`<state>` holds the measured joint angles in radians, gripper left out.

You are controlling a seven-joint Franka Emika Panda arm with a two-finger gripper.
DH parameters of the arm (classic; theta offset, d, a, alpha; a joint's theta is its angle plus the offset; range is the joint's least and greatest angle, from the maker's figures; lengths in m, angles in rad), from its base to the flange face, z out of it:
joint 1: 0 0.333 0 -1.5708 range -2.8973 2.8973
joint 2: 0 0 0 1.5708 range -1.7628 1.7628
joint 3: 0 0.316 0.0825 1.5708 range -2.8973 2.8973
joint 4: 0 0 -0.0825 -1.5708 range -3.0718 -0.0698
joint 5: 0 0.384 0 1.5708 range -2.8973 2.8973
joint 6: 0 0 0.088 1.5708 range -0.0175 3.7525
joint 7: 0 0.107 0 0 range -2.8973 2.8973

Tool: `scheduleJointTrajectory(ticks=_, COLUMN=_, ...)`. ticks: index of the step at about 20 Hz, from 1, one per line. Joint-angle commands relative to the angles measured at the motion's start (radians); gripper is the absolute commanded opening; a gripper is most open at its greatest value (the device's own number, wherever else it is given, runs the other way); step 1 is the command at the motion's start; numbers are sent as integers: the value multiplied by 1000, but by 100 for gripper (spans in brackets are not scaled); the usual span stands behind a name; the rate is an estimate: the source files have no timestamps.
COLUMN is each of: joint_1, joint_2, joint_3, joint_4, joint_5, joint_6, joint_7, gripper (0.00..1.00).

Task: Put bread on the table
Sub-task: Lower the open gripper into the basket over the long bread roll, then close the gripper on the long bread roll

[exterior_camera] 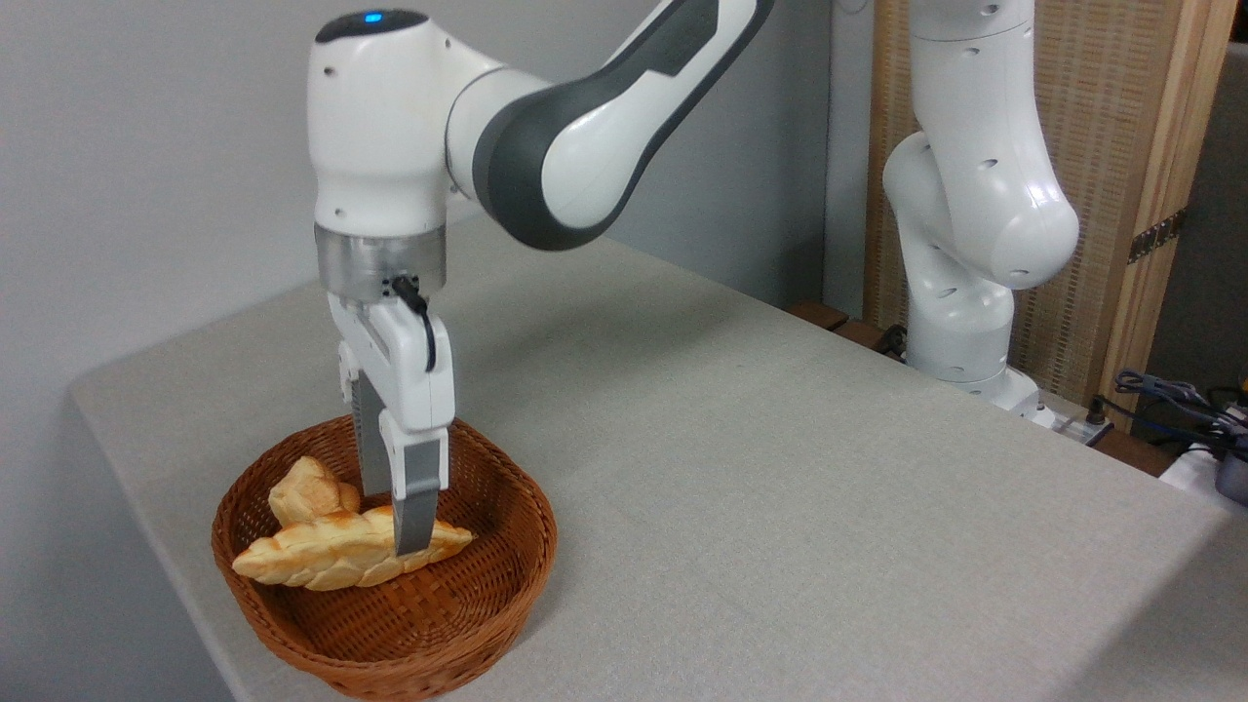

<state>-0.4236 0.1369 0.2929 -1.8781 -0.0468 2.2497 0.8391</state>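
Claw (395, 531) straddles bread (341, 556) beside roll (307, 490) in basket (507, 575).

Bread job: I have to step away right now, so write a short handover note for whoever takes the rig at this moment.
Gripper: down inside the basket, fingers on either side of the bread near its right end. It is open, not yet closed on the loaf.
Bread: in the basket, lying lengthwise, roughly at rim height. A small roll sits behind it.
Table: no bread on it.
Done: approach to the loaf.
Left: close on the loaf, lift it clear of the basket, carry it over the cloth, set it down, release.
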Motion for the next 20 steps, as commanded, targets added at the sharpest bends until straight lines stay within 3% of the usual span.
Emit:
scheduleJointTrajectory(ticks=1, joint_1=0, joint_2=30, joint_3=0, joint_4=4, joint_5=-2, joint_6=47, joint_7=26, gripper=100)
scheduleJointTrajectory(ticks=4, joint_1=0, joint_2=41, joint_3=3, joint_4=4, joint_5=-1, joint_6=47, joint_7=26, gripper=99)
scheduleJointTrajectory(ticks=5, joint_1=0, joint_2=43, joint_3=3, joint_4=4, joint_5=-2, joint_6=47, joint_7=26, gripper=88)
scheduleJointTrajectory(ticks=6, joint_1=0, joint_2=43, joint_3=0, joint_4=4, joint_5=-4, joint_6=47, joint_7=26, gripper=68)
scheduleJointTrajectory(ticks=7, joint_1=0, joint_2=43, joint_3=0, joint_4=5, joint_5=-16, joint_6=48, joint_7=26, gripper=34)
scheduleJointTrajectory(ticks=8, joint_1=0, joint_2=41, joint_3=-1, joint_4=5, joint_5=-16, joint_6=48, joint_7=26, gripper=23)
scheduleJointTrajectory(ticks=20, joint_1=2, joint_2=36, joint_3=-12, joint_4=5, joint_5=-15, joint_6=45, joint_7=26, gripper=25)
